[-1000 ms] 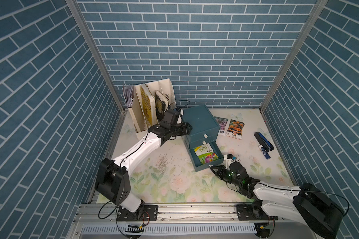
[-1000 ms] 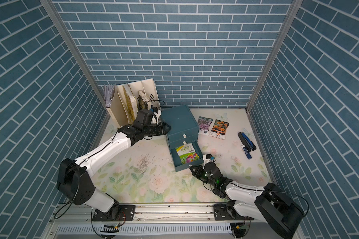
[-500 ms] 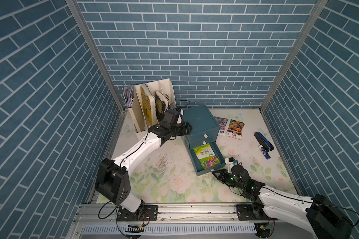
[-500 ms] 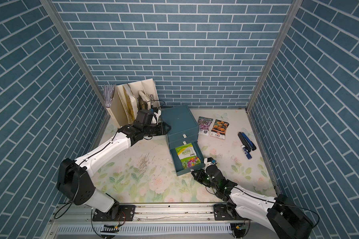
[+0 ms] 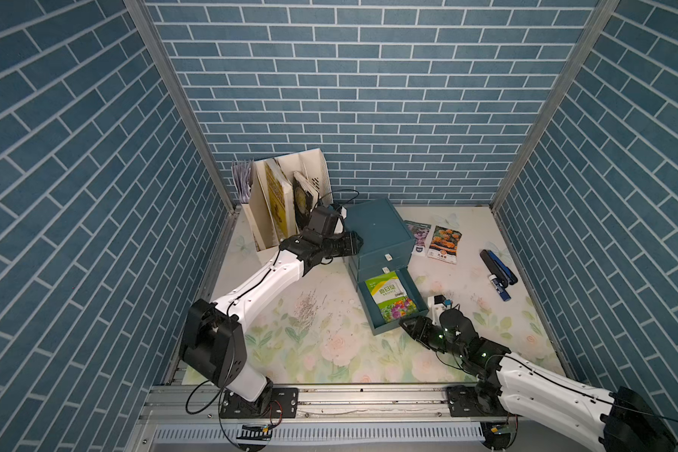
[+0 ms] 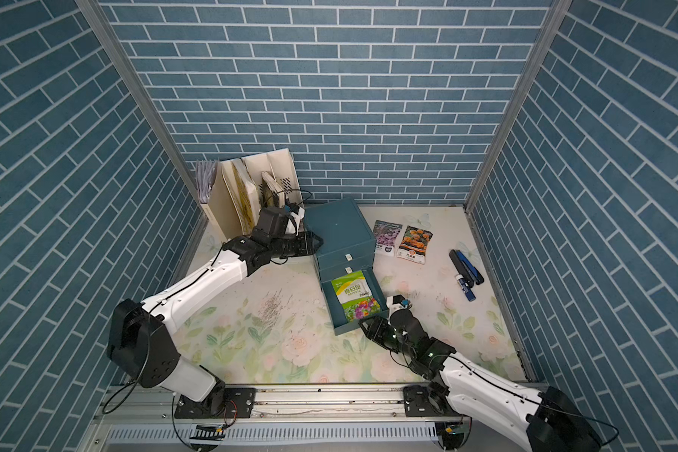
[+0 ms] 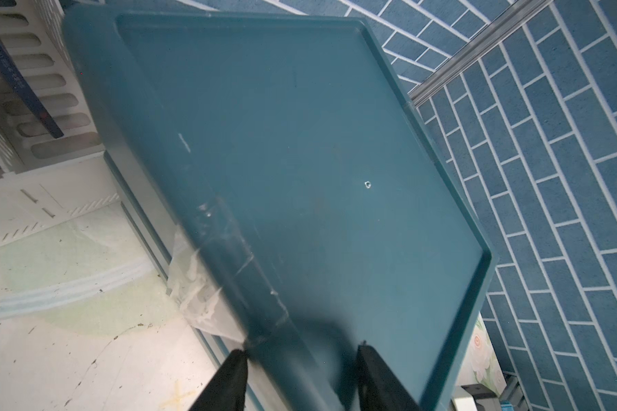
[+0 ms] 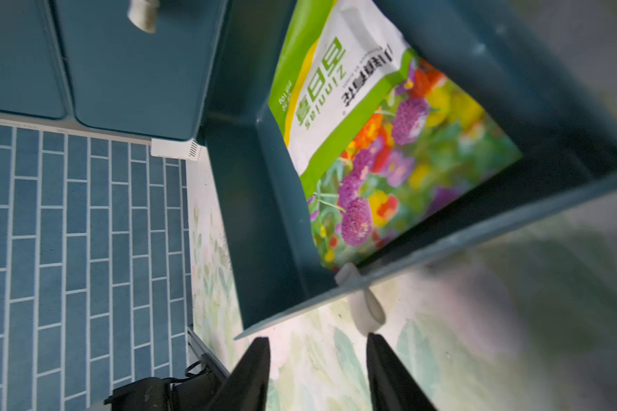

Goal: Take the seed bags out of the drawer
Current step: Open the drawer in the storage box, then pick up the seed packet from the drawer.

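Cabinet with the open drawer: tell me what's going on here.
The left end effector grips the cabinet by its top edge. The right end effector, open and empty, sits just before the pulled-out bottom drawer. The green seed bag lies inside; the purple bag and orange bag lie on the table beside the cabinet.

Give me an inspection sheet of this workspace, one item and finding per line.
Surface: floral mat, scuffed and speckled near its middle.
Job's things: green seed bag lies in the open bottom drawer; pink-purple seed bag and orange marigold seed bag lie side by side on the mat, right of the drawer cabinet.
Clutter: file rack with upright books in the back corner; stapler and pen near the right wall.
Grippers: left gripper shut on the cabinet's top edge; right gripper open, empty, facing the drawer's handle.
Cables: black cable loops behind the left wrist; more at the arm bases.
Surroundings: blue brick-pattern walls on three sides; metal rail in front.
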You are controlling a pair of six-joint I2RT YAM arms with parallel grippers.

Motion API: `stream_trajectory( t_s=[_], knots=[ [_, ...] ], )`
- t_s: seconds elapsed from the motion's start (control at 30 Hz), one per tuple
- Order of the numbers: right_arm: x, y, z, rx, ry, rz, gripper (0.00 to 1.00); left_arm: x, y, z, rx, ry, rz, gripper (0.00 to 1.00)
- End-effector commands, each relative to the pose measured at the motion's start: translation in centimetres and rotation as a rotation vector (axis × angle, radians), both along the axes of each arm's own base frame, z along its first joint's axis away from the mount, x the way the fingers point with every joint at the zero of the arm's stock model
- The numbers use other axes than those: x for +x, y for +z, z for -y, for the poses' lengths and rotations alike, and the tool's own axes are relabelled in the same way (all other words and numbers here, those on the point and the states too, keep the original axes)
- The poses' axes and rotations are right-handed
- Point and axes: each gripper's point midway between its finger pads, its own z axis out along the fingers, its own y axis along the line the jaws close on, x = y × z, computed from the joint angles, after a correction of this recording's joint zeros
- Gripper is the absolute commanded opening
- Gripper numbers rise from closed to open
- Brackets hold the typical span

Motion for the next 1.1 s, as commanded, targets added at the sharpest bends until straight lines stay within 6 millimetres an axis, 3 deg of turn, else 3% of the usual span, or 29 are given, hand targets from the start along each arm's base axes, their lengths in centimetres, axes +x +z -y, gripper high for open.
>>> stream_trajectory(
  t_s=[0.0,0.23,0.43,0.73,1.07],
  knots=[
    [-0.1,1.2,-0.1,-0.054,0.038,0.023,0.54,-1.6,-5.1,-0.9,0.104,-0.023,-0.136,0.53],
    [1.1,3.8,-1.0,-0.153,0.117,0.060,0.67,-1.4,-4.9,-0.8,0.098,-0.025,-0.131,0.53],
    [4.3,5.5,-1.1,-0.269,0.167,0.083,0.77,-1.2,-5.1,-0.5,0.101,-0.030,-0.137,0.53],
    [7.7,3.5,-1.8,-0.478,0.299,0.054,0.85,-1.0,-5.5,-0.3,0.105,-0.038,-0.149,0.52],
    [10.5,1.0,-1.7,-0.614,0.309,0.059,0.88,-1.0,-6.0,-0.3,0.115,-0.036,-0.164,0.53]
  ],
)
